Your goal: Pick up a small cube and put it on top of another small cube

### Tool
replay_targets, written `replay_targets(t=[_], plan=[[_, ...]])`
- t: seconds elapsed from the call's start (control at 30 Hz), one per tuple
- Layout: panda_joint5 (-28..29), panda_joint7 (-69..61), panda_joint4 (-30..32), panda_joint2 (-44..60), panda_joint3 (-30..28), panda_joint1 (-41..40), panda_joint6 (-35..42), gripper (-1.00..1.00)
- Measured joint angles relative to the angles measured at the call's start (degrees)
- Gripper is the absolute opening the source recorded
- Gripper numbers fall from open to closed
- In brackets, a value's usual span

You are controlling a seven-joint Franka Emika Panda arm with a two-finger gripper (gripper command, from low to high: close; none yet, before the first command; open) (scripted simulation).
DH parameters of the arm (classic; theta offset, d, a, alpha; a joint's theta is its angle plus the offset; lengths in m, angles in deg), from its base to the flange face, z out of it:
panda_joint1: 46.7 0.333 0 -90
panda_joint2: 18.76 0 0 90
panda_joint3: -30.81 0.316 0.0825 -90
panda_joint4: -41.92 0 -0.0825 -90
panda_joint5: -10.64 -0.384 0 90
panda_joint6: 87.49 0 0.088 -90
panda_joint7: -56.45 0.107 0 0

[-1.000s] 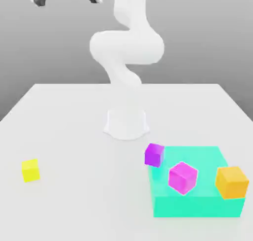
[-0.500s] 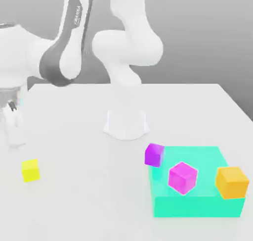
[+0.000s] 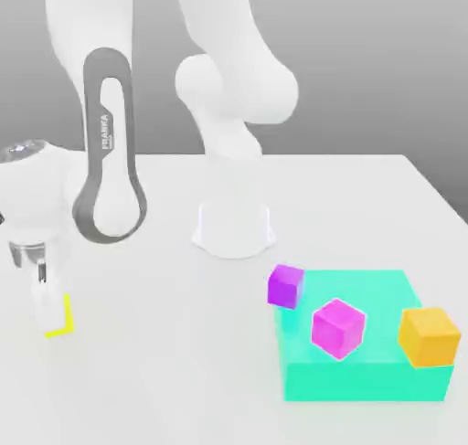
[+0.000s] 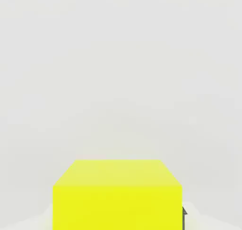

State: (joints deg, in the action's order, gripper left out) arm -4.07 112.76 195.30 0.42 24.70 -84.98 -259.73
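**Gripper pinches the yellow cube at the far left of the table**

At the exterior view's left, the gripper (image 3: 47,317) stands low on the white table (image 3: 146,379) and points straight down. Its fingers are pressed together on the small yellow cube (image 3: 62,317), which still sits on the table surface; only one edge of the cube is visible beside the white finger. In the hand view the yellow cube (image 4: 117,194) sits directly under the camera, so the grasp looks centred on it. I judge that the cube is held this way, from above, so that it can be lifted straight up without pushing it sideways.

The arm (image 3: 108,160) reaches out from its base (image 3: 233,226) in the middle of the table, folds over high and comes down with the wrist nearly vertical above the cube.

Further to the right, the purple cube (image 3: 285,285), the target, rests against the corner of the large flat teal block (image 3: 366,379). A magenta cube (image 3: 337,327) lies tilted on top of this block. At its right edge is the orange cube (image 3: 428,335), well apart from the gripper. The carry will probably need height to come in over the purple cube.
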Motion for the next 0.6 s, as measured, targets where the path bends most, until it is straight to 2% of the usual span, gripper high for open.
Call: replay_targets(t=[0.2,0.3,0.6], plan=[[9.0,6.8,2.4,-11.2,-5.2,3.3,8.6,-1.00],[11.1,9.5,0.8,-13.9,-1.2,8.2,12.8,-1.00],[12.5,15.3,-7.3,-18.2,12.3,33.2,24.8,-1.00]])
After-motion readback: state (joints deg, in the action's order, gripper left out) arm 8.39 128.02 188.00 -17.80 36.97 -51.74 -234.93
